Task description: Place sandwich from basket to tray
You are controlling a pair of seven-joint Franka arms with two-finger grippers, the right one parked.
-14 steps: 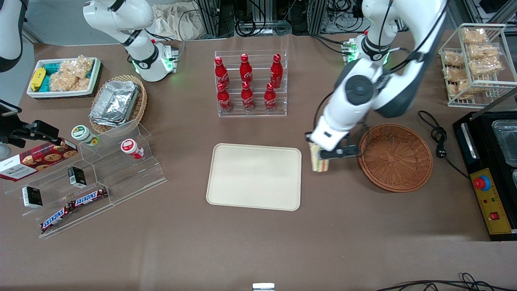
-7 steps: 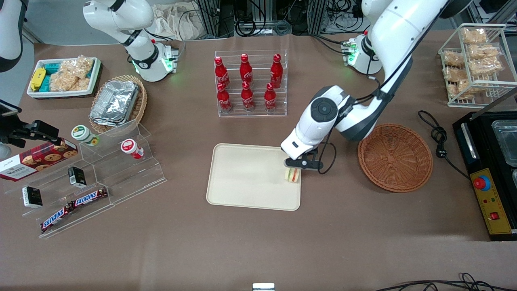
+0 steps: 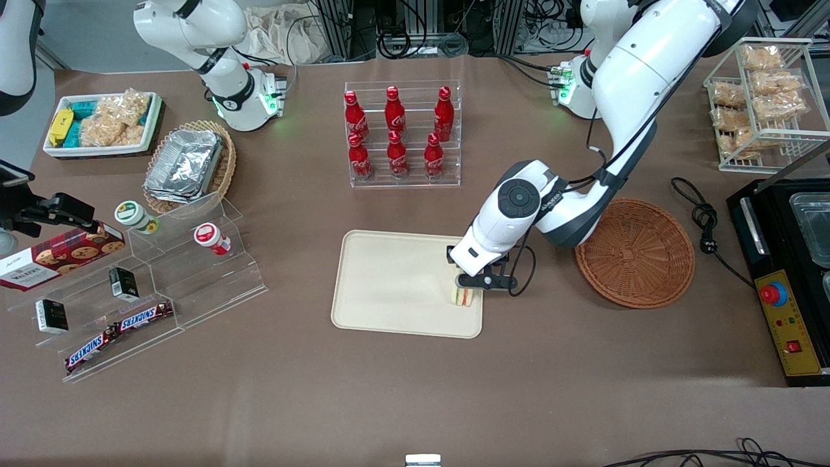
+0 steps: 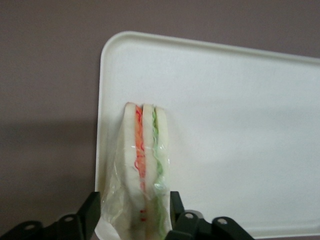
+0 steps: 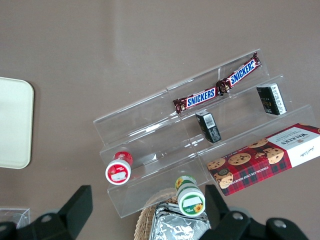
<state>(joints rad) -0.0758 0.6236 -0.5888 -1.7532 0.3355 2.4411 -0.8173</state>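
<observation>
Over the tray (image 3: 389, 285), near its basket-side (image 3: 634, 251) edge, the gripper (image 3: 468, 285) was releasing the sandwich (image 4: 142, 170) from between its fingers (image 4: 91, 212).

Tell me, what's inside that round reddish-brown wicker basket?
Nothing visible in the round reddish-brown wicker basket; the arm covers one edge. The gripper is releasing the wrapped triangular sandwich over the cream rectangular tray.

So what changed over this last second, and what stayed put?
The gripper carried the sandwich from the table between the basket and the tray to over the tray's edge nearest the basket, then a little nearer the front camera. It is now opening to release the sandwich. Basket, tray and the cola bottles did not move.
</observation>
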